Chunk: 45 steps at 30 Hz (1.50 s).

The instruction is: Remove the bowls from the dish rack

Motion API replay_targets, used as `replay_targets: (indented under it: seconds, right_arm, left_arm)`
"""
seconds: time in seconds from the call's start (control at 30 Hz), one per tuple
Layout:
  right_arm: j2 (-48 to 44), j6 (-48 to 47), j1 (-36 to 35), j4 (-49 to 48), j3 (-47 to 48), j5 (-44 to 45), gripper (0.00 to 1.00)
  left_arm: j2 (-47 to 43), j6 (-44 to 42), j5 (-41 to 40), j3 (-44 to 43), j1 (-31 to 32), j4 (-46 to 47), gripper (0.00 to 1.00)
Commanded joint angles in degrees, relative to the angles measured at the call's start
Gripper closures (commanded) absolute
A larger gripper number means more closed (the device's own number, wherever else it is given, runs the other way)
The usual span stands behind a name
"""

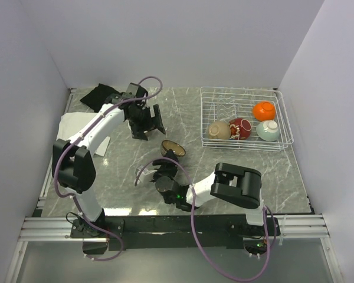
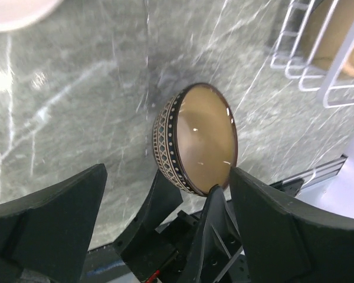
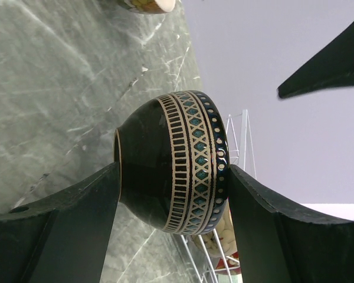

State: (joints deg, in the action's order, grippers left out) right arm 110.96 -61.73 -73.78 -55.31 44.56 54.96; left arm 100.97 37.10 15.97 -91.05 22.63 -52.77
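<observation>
The white wire dish rack (image 1: 245, 143) stands at the back right. It holds a beige bowl (image 1: 218, 130), a red bowl (image 1: 240, 127), an orange bowl (image 1: 264, 110) and a pale green bowl (image 1: 268, 130). My right gripper (image 1: 169, 157) is shut on a dark patterned bowl (image 1: 173, 148) and holds it on its side at mid-table. One finger is on the bowl's foot and the other on its rim (image 3: 165, 168). My left gripper (image 1: 148, 122) is open and empty, just left of and behind that bowl. The left wrist view looks into the bowl's tan inside (image 2: 203, 138).
A folded white cloth (image 1: 76, 125) and a black cloth (image 1: 100, 94) lie at the back left. The rack's corner (image 2: 310, 71) shows at the top right of the left wrist view. Grey walls close in the table on three sides.
</observation>
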Motion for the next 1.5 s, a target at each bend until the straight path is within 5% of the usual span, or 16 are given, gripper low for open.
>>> replay_targets:
  seconds: [0.0, 0.57, 0.67, 0.93, 1.13, 1.23, 1.47]
  right_arm:
    - [-3.2, 0.48, -0.67, -3.49, 0.36, 2.52, 0.72]
    - [-0.92, -0.67, -1.72, -4.72, 0.8, 3.4, 0.71]
    - [0.04, -0.93, -1.98, -5.42, 0.97, 3.84, 0.71]
    - [1.19, -1.11, -2.16, -6.65, 1.06, 4.28, 0.71]
    - [1.72, -0.58, -2.16, -6.57, 1.24, 4.54, 0.68]
    - [1.63, 0.21, -2.16, -6.04, 1.32, 4.63, 0.58]
    - [1.54, 0.83, -2.16, -5.68, 1.59, 6.04, 0.07]
  left_arm:
    - [2.12, -1.15, -1.11, -2.12, 1.01, -4.26, 0.11]
    - [9.33, -4.41, 2.75, -0.19, 6.02, -5.5, 0.35]
    - [9.77, -4.41, 3.46, -0.27, 6.28, -5.06, 0.46]
    - [10.48, -4.49, 3.28, -0.27, 6.37, -4.62, 0.96]
    - [9.95, -4.67, -0.4, -1.5, 6.37, -4.44, 0.99]
    - [8.99, -4.67, -3.48, -1.24, 6.37, -2.87, 0.99]
    - [6.79, -4.32, -11.03, -0.71, 6.28, 1.44, 0.99]
